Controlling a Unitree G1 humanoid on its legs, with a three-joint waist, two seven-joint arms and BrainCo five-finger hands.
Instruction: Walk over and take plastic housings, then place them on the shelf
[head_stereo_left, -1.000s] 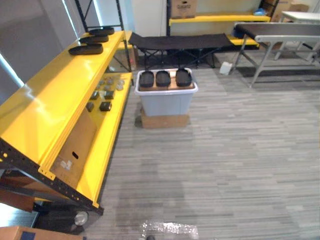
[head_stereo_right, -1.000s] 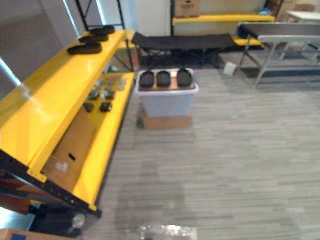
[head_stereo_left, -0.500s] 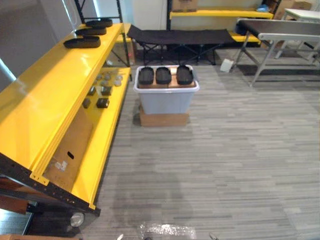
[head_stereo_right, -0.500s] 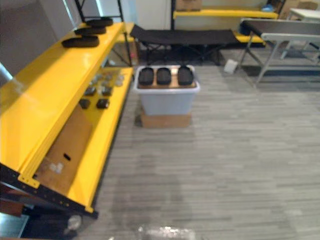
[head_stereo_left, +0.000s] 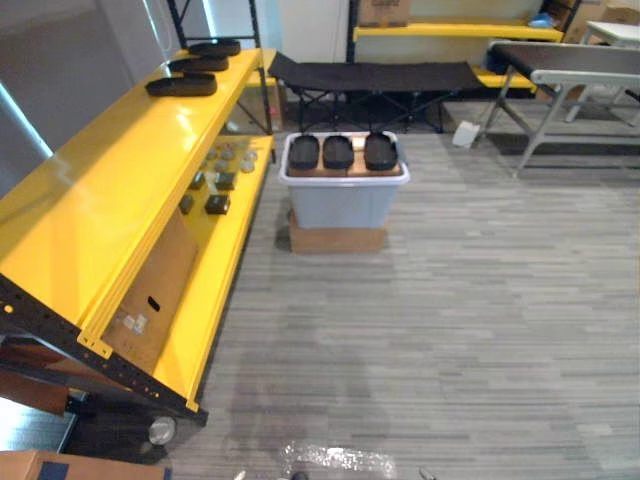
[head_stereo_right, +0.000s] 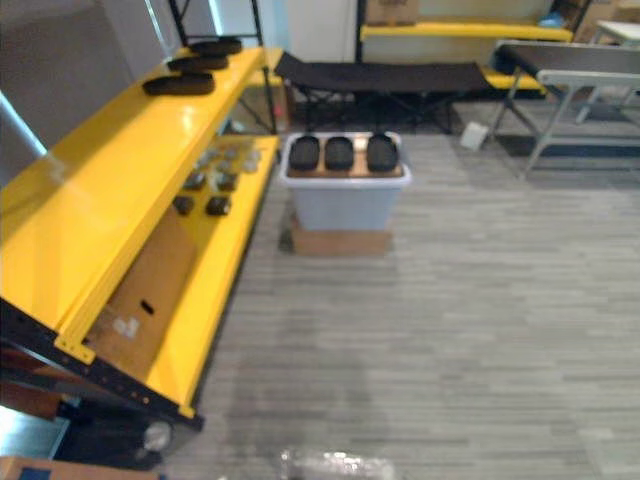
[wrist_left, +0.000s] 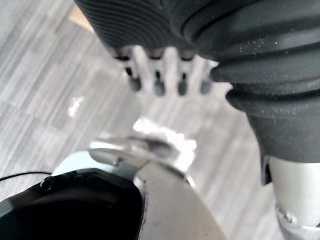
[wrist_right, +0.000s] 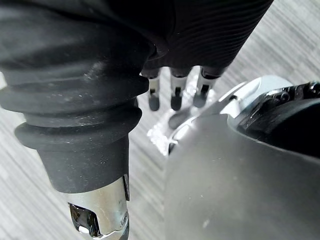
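Yellow shelf (head_stereo_left: 100, 200): long, two decks on a black frame. I see it run down the left of the floor, its near end cut off.
Grey bin (head_stereo_left: 343, 205): translucent tub standing on a flat cardboard box (head_stereo_left: 337, 239), just beside the shelf's far half.
Plastic housings on the bin (head_stereo_left: 338, 152): three, black, oval and shallow with a raised rim. They sit side by side across the bin's top, from its left edge to its right.
Plastic housings on the shelf (head_stereo_left: 182, 85): three more of the same black ovals, in a row at the far end of the top deck.
Left robot hand (wrist_left: 159, 75): I read its fingers as straight and relaxed, hanging over bare floor, holding nothing.
Right robot hand (wrist_right: 176, 92): likewise slack and empty.
Small parts (head_stereo_left: 217, 182): dark and grey, scattered on the lower deck's far half, too small for me to identify.
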